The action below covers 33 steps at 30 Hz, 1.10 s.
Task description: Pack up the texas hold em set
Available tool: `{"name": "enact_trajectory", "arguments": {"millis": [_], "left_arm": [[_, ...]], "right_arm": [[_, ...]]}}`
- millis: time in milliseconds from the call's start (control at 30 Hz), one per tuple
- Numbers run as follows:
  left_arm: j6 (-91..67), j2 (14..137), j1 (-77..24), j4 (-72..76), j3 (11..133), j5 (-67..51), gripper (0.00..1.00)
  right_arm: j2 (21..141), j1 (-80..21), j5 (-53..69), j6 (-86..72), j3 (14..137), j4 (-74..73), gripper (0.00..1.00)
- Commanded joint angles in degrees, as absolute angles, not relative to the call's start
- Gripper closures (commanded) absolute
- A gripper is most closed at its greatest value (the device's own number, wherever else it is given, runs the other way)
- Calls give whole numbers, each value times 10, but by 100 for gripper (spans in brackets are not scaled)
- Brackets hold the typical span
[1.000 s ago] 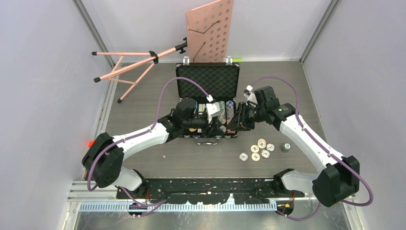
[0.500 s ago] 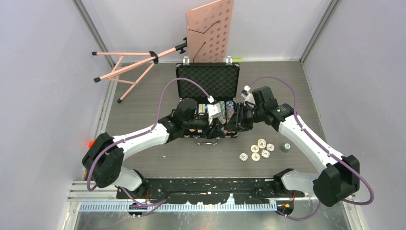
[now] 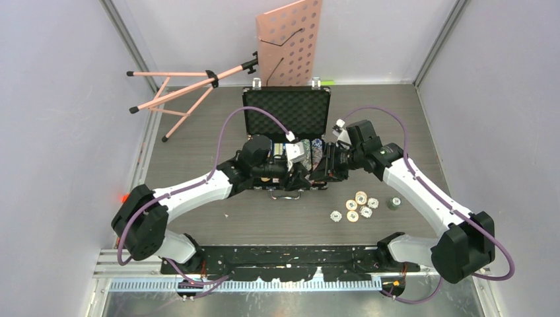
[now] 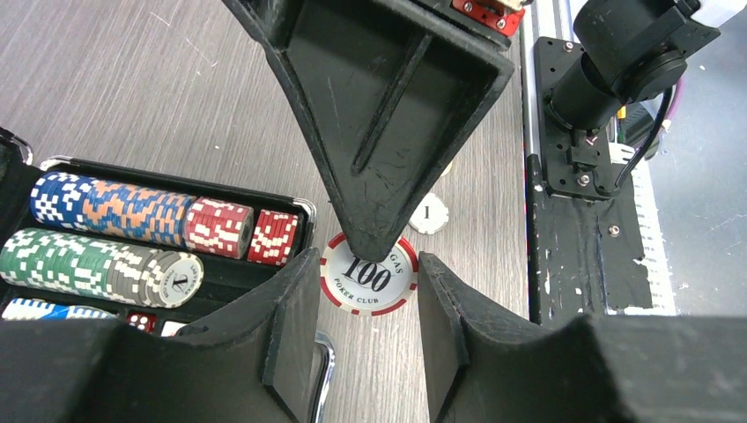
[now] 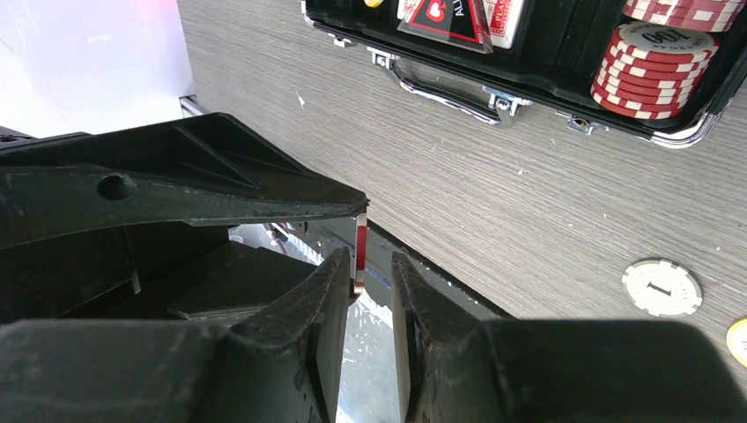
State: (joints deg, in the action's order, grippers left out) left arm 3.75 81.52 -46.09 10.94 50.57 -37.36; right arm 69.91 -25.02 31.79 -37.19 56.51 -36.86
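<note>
Step in hand: judged to be a two-arm regrip of one red-and-white chip (image 4: 368, 280) before it goes into the case (image 3: 286, 112).
Chip location: in the air over the table, just near of the case's near right corner and apart from the loose chips (image 3: 356, 208) lying further right.
Left gripper (image 4: 368, 261): partly open, fingers bearing on opposite rims of the chip, so it carries the chip.
Right gripper (image 5: 370, 257): narrow, straddling the chip's flat faces. A gap shows on one side, so it does not look clamped.
Case condition: open at mid-table, lid standing at the far side. The red stack (image 5: 656, 69) at its right end looks like the matching row.
Handover advice: close the right pincer fully before the left lets go, then draw the two apart straight, without twisting.
Placement advice: lower the chip face-on against the red stack, keeping off the handle (image 5: 449, 92).
Risk: a rim-only hold may let the chip flip out.
</note>
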Motion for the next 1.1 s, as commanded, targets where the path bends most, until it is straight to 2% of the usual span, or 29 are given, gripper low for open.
{"name": "enact_trajectory", "arguments": {"millis": [0, 167, 233, 300, 333, 367, 400, 533, 600, 933, 1067], "left_arm": [[50, 794, -464, 142, 534, -388, 77], [50, 797, -466, 143, 536, -387, 77], [49, 796, -466, 144, 533, -384, 69], [46, 793, -467, 145, 529, -370, 45], [43, 789, -467, 145, 525, -357, 25], [42, 785, -467, 145, 519, -343, 9], [41, 779, -467, 145, 510, -334, 2], [44, 744, -466, 125, 478, -286, 0], [39, 722, -466, 106, 466, -256, 0], [-45, 644, -465, 102, 375, -135, 0], [-47, 607, -465, 140, 315, -99, 0]], "right_arm": [[705, -254, 320, -369, 564, -355, 71], [705, -254, 326, -371, 565, -351, 82], [704, -254, 328, -371, 567, -350, 93], [702, -254, 319, -369, 570, -354, 99], [700, -254, 313, -364, 572, -356, 99], [700, -254, 296, -359, 575, -369, 99], [702, -254, 284, -346, 584, -381, 99], [724, -254, 170, -277, 634, -460, 99], [733, -254, 150, -245, 647, -470, 99], [717, -259, 219, -1, 589, -365, 99], [718, -305, 198, 52, 585, -324, 99]]}}
